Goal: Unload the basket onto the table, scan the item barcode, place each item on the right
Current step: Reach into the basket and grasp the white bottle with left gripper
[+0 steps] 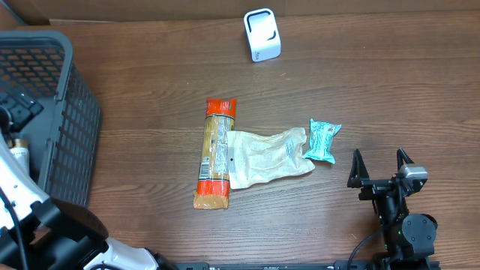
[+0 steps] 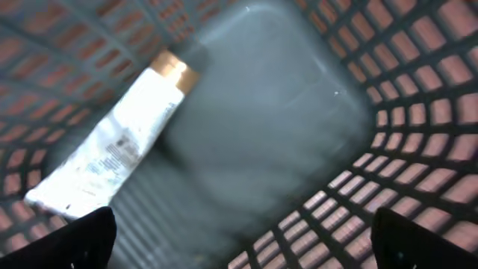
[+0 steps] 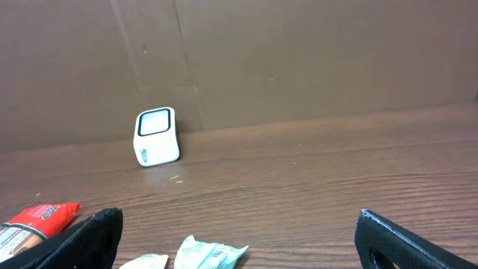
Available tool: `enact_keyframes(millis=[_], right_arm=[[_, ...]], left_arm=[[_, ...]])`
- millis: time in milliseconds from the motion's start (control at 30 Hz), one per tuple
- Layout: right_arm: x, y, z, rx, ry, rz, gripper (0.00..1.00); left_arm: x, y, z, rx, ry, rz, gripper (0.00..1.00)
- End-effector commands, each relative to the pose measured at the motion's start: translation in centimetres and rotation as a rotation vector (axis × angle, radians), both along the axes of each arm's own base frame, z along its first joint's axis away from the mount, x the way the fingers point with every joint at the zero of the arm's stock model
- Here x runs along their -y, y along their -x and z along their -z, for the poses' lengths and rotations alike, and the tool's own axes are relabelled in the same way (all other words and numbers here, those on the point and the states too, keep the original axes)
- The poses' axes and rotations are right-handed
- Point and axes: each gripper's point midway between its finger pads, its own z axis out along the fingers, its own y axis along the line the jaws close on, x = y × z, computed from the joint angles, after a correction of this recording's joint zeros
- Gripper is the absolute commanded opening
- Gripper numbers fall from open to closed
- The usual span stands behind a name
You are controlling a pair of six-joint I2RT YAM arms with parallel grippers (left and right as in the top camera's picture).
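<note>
Left wrist view inspected: judged at the reach-and-pick stage, left gripper (image 2: 240,246) spread wide inside the basket (image 2: 426,112) and holding nothing, white tube (image 2: 112,153) lying flat by the left edge of the basket floor, ahead and left of the fingertips (image 2: 75,239), apart from them. Requires next, by judgement, a shift left, a descent and a closing across the tube, then carriage to the scanner (image 1: 262,34) at the table's far edge. Noted right gripper (image 1: 379,157) likewise spread, empty, near the table's front right corner.
</note>
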Motion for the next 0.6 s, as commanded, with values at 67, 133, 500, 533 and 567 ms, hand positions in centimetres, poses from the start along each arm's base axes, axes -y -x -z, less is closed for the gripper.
enact_keyframes(millis=[67, 133, 500, 533, 567], right_arm=[[0.0, 0.0, 0.2, 0.003, 0.004, 0.002, 1.0], [0.0, 0.0, 0.2, 0.003, 0.004, 0.002, 1.0], [0.0, 0.0, 0.2, 0.003, 0.004, 0.002, 1.0], [0.0, 0.0, 0.2, 0.003, 0.004, 0.002, 1.0], [0.0, 0.0, 0.2, 0.003, 0.004, 0.002, 1.0]], left_arm=[[-1.2, 0.1, 3.4, -0.091, -0.078, 0.127, 1.0], [-2.4, 0.6, 3.7, -0.128, -0.136, 0.125, 1.0], [-7.0, 2.5, 4.9, -0.226, -0.25, 0.253, 1.0], [-7.4, 2.9, 5.3, -0.227, -0.238, 0.242, 1.0], [-7.8, 3.3, 5.8, -0.232, -0.226, 0.232, 1.0]])
